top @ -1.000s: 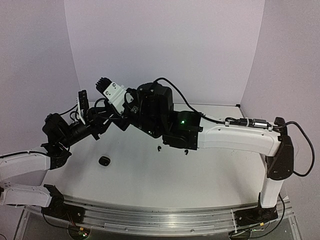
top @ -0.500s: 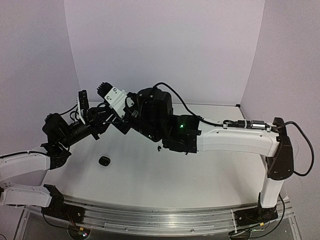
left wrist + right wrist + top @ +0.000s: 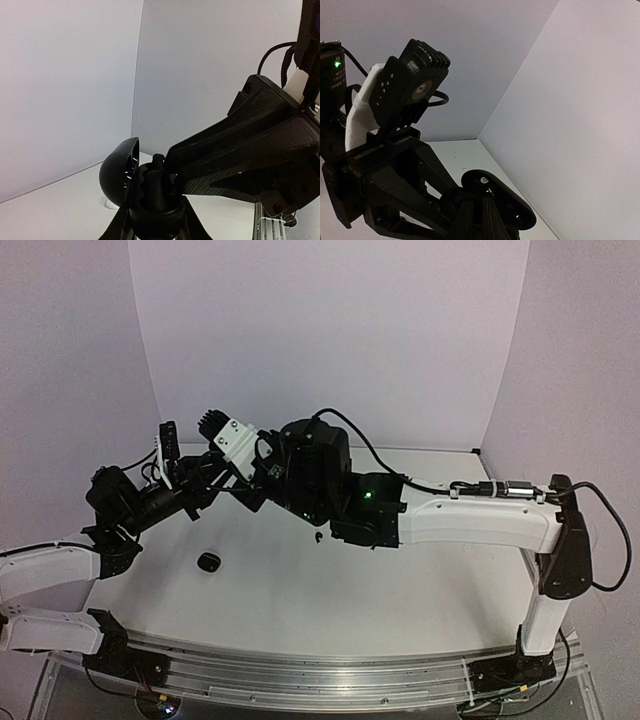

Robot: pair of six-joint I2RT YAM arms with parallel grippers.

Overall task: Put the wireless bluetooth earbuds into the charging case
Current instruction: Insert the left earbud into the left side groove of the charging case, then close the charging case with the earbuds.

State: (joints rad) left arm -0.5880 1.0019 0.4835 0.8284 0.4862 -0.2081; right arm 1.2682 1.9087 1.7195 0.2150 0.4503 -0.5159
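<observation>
Top external | white table [image 3: 400, 590], lilac walls [image 3: 330, 320] | left gripper [image 3: 156, 225] clamps case [image 3: 120, 172] | right gripper [image 3: 476, 215] unclear

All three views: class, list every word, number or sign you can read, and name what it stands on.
No text reads clearly in any view.
Small print beside the green light on the arm housing, right wrist view: too blurred to read.
Pale marks on the black camera module, on its side: too small to read.
</observation>
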